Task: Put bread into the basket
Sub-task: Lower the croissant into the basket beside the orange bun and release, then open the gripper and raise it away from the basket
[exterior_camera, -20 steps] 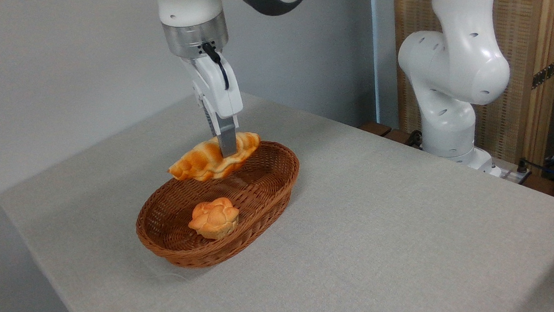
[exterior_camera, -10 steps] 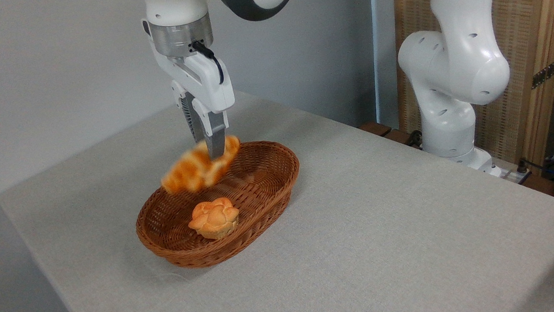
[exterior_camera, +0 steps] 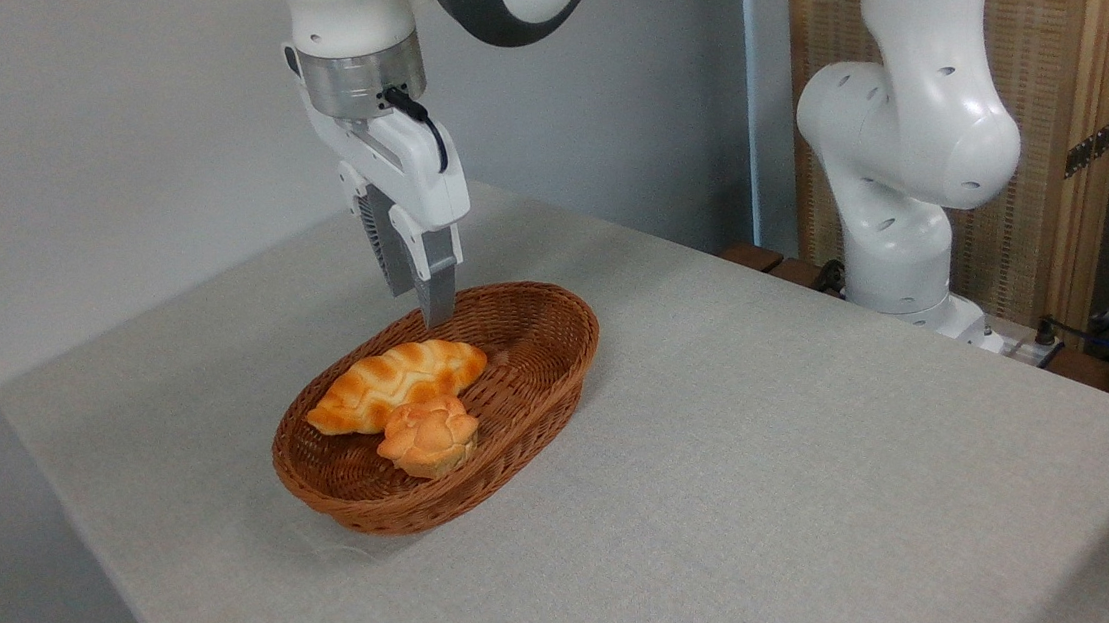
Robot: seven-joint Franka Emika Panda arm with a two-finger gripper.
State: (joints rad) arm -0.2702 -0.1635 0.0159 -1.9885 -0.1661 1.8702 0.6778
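braided loaf lying in wicker basket, touching bun at 5 o'clock | gripper empty, fingers parted | loaf likely light, soft (grip mid-body)

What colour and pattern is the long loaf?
Golden-orange with paler stripes; the bread shows in the fixed camera.

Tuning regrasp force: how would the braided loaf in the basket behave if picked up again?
The braided loaf probably flexes when gripped, though it holds its shape lying in the basket. Tapered ends could slip, so grip mid-body. Leaning on the flower bun, it may shift it.
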